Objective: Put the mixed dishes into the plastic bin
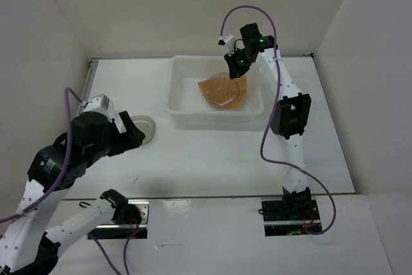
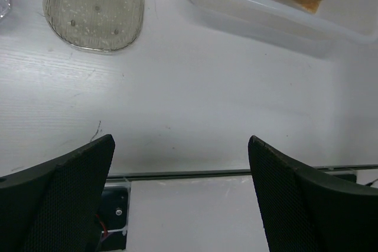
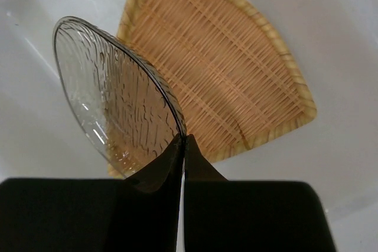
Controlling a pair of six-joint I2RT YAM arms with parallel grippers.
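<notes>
Pinching a smoky saucer by its rim in the right gripper, tilted on edge above the orange tray inside the plastic bin by the desk's far edge. Probably light, stiff, slick and chippable. Holding the left gripper spread near the left edge, short of a second saucer.

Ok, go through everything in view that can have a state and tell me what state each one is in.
right gripper: shut on the held saucer's rim, over the plastic bin
held saucer: tilted on edge above the woven tray, not yet let go
woven tray: lying flat inside the bin
second saucer: flat on the table, outside the bin
left gripper: open, empty
plastic bin: upright, no lid
</notes>
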